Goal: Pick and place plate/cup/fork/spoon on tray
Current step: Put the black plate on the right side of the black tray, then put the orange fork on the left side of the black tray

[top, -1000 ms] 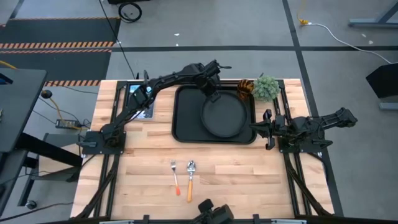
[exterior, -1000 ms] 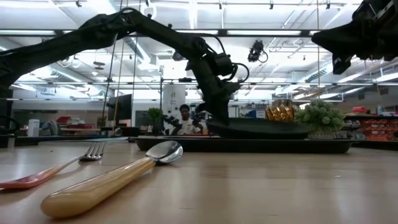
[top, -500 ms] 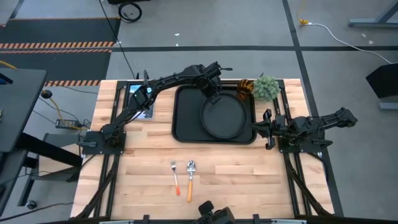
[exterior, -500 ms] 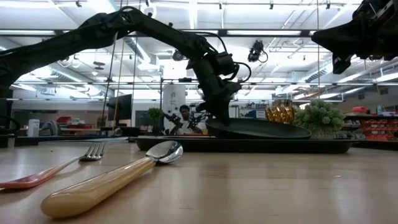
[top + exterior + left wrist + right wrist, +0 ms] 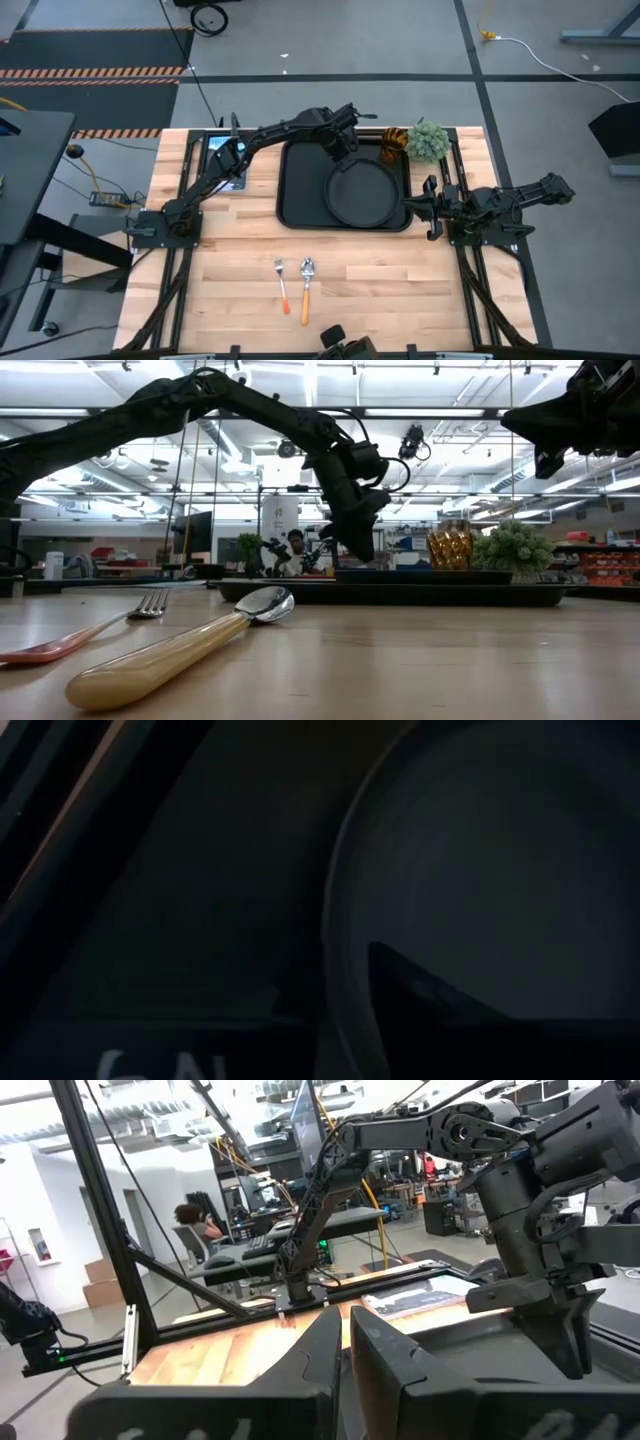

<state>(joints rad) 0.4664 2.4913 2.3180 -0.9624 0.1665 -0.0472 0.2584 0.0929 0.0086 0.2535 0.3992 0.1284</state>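
Note:
The round black plate [image 5: 362, 192] lies flat inside the black tray [image 5: 300, 190], toward the tray's right side. My left gripper [image 5: 345, 150] is open just above the plate's far left rim [image 5: 340, 950], with one finger [image 5: 420, 995] over the plate's inside. The amber cup [image 5: 394, 142] stands in the tray's far right corner. The fork [image 5: 282, 282] and the spoon [image 5: 306, 288] lie side by side on the table near the front edge. My right gripper [image 5: 432, 207] is shut and empty, beside the tray's right edge.
A fuzzy green plant ball [image 5: 428, 140] sits right of the cup at the table's far right. A tablet [image 5: 225, 160] lies at the far left, under my left arm. A person [image 5: 295, 550] sits in the room beyond the table.
The plate, held tilted over the tray by my left gripper a second ago, has come down and now lies flat in the tray. My left gripper has risen a little off the plate's rim.

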